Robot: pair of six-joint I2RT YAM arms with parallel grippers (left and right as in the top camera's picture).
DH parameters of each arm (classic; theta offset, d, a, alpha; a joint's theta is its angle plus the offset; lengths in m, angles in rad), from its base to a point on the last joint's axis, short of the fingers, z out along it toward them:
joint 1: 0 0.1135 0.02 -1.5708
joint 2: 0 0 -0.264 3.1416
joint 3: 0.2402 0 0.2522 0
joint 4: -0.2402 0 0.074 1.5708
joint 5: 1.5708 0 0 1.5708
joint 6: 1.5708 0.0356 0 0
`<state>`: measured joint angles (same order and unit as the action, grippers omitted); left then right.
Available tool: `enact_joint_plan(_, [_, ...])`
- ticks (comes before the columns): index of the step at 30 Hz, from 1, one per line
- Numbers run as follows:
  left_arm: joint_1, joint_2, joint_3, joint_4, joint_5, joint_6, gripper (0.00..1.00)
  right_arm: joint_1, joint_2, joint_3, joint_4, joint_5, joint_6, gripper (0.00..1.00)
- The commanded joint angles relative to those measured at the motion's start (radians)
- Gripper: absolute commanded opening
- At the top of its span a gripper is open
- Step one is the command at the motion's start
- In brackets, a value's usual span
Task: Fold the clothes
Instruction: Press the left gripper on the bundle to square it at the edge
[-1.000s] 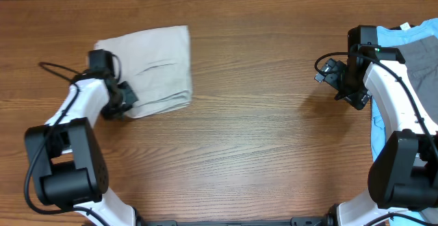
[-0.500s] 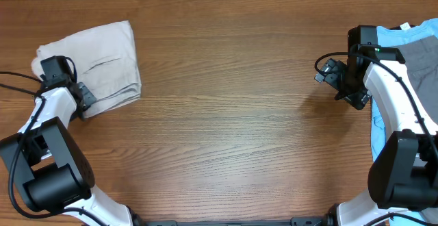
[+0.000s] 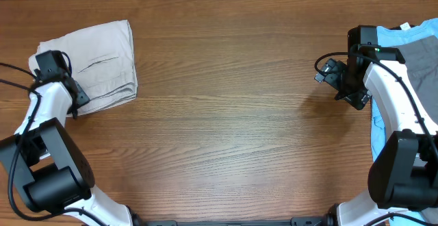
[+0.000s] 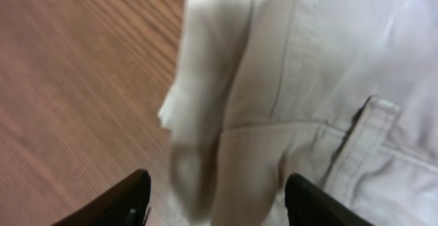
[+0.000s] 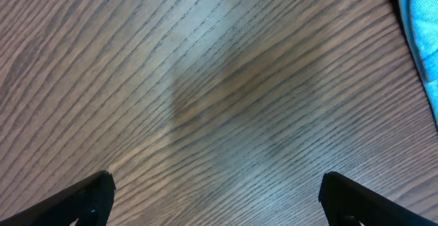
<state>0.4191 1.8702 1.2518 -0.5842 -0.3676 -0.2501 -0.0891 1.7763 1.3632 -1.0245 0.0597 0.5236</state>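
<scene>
The clothes [image 3: 96,61], beige shorts folded into a compact stack, lie at the table's far left. My left gripper [image 3: 76,97] sits at the stack's near-left corner. In the left wrist view the shorts [image 4: 308,82] fill the right part of the frame with a seam and a belt loop showing. The left gripper [image 4: 222,202] has its jaws apart, a blurred fold of the cloth lying loose between them, clear of the left fingertip [image 4: 133,195]. My right gripper [image 3: 345,85] hovers at the right over bare wood. In its own view the right gripper [image 5: 215,198] is open and holds nothing.
A light blue T-shirt [image 3: 410,34] with a grey garment [image 3: 421,61] on top lies at the right edge, behind the right arm. An edge of the blue shirt [image 5: 421,34] shows in the right wrist view. Wood table [image 3: 239,116] spans the middle.
The left arm pulled the folded shorts leftward to the far-left corner, then its jaws opened and let go of the cloth. The right arm has not moved.
</scene>
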Motion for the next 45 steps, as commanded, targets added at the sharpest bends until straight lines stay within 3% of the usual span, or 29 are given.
enact_joint_plan(1, [-0.011,-0.09,0.089,-0.048,0.105,-0.145,0.56,0.002,-0.013,0.011,0.002,0.01,0.004,1.0])
enact_joint_plan(6, [-0.049,-0.121,0.092,-0.003,0.553,-0.193,0.23,0.002,-0.013,0.011,0.002,0.01,0.004,1.0])
enact_joint_plan(8, [-0.082,-0.112,0.092,0.022,0.624,-0.192,0.07,0.002,-0.013,0.011,0.002,0.01,0.003,1.0])
enact_joint_plan(9, [-0.105,-0.107,0.092,0.038,0.626,-0.192,0.04,0.002,-0.013,0.011,0.002,0.01,0.003,1.0])
enact_joint_plan(17, [-0.304,-0.004,0.092,0.193,0.486,-0.14,0.04,0.002,-0.013,0.011,0.002,0.01,0.003,1.0])
enact_joint_plan(27, [-0.348,0.184,0.092,0.343,0.418,-0.11,0.04,0.002,-0.013,0.011,0.002,0.01,0.004,1.0])
enact_joint_plan(45, [-0.329,0.239,0.092,0.198,-0.009,0.151,0.04,0.002,-0.013,0.011,0.002,0.01,0.003,1.0])
